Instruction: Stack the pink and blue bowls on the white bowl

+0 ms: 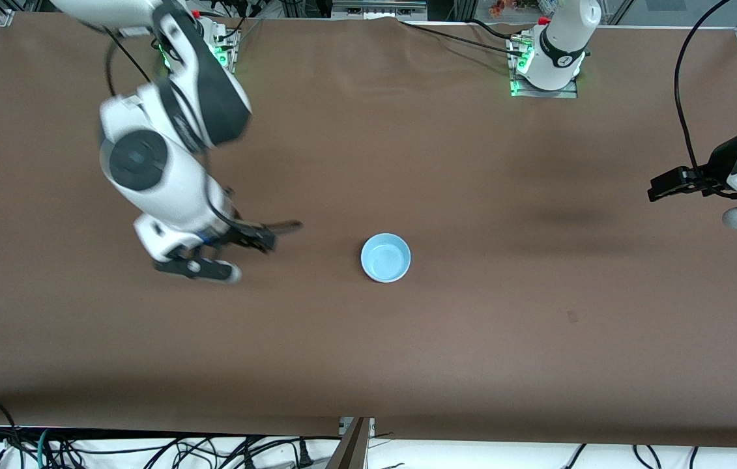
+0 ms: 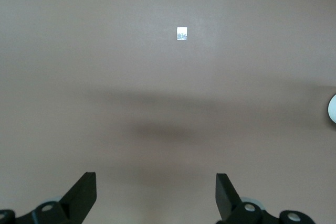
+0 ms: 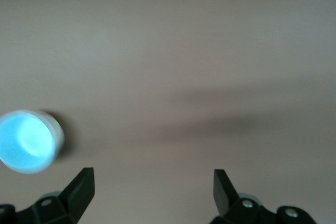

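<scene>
The light blue bowl stands upright on the brown table near its middle; it also shows in the right wrist view. The pink bowl and the white bowl are hidden or out of view. My right gripper is open and empty, above the table beside the blue bowl, toward the right arm's end; its jaws frame bare table. My left gripper is open and empty over the left arm's end of the table, its jaws over bare table. A pale round edge shows at the border of the left wrist view.
The brown table cover spans the whole view. A small pale tape mark lies on it nearer the front camera, also seen in the left wrist view. Cables hang at the front edge.
</scene>
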`<state>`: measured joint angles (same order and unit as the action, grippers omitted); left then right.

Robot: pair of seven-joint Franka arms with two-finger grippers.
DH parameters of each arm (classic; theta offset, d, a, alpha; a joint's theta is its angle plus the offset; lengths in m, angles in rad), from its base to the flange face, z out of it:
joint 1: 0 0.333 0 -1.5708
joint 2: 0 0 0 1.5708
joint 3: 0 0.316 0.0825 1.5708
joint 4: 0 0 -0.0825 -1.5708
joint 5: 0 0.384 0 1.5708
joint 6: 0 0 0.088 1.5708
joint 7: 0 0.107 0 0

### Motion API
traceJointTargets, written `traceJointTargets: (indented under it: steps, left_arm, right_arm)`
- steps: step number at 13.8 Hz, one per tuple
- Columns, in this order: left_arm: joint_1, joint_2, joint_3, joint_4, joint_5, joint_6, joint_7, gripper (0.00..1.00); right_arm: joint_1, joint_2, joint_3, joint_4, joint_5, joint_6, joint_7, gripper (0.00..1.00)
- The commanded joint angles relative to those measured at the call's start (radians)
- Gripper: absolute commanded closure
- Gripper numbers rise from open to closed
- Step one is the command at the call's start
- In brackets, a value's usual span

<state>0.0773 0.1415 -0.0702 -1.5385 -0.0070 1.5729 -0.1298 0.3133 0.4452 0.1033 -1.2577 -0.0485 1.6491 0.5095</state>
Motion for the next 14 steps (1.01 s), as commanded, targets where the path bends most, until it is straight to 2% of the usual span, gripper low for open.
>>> traceJointTargets:
  steps: [1, 3, 4, 9, 10, 14]
  left_arm:
    - [-0.004, 0.013, -0.003, 0.032, 0.018, -0.022, 0.015, 0.00]
    - [-0.002, 0.013, -0.003, 0.032, 0.018, -0.022, 0.016, 0.00]
    - [-0.002, 0.013, -0.003, 0.032, 0.018, -0.022, 0.015, 0.00]
    - [-0.001, 0.013, -0.003, 0.032, 0.018, -0.022, 0.015, 0.00]
    - [-0.004, 0.013, -0.003, 0.032, 0.018, -0.022, 0.015, 0.00]
    - [-0.004, 0.013, -0.003, 0.032, 0.018, -0.022, 0.015, 0.00]
  right_arm:
    - [-0.011, -0.179, -0.086, -0.094, 0.054, -0.154, -0.158, 0.00]
    - [-0.011, -0.244, -0.187, -0.110, 0.102, -0.230, -0.314, 0.00]
    - [-0.013, -0.279, -0.203, -0.139, 0.101, -0.233, -0.377, 0.00]
    - [-0.126, -0.476, -0.182, -0.379, 0.096, -0.186, -0.442, 0.00]
    - [-0.137, -0.484, -0.178, -0.393, 0.095, -0.175, -0.466, 0.00]
    - [-0.137, -0.432, -0.181, -0.303, 0.087, -0.184, -0.486, 0.00]
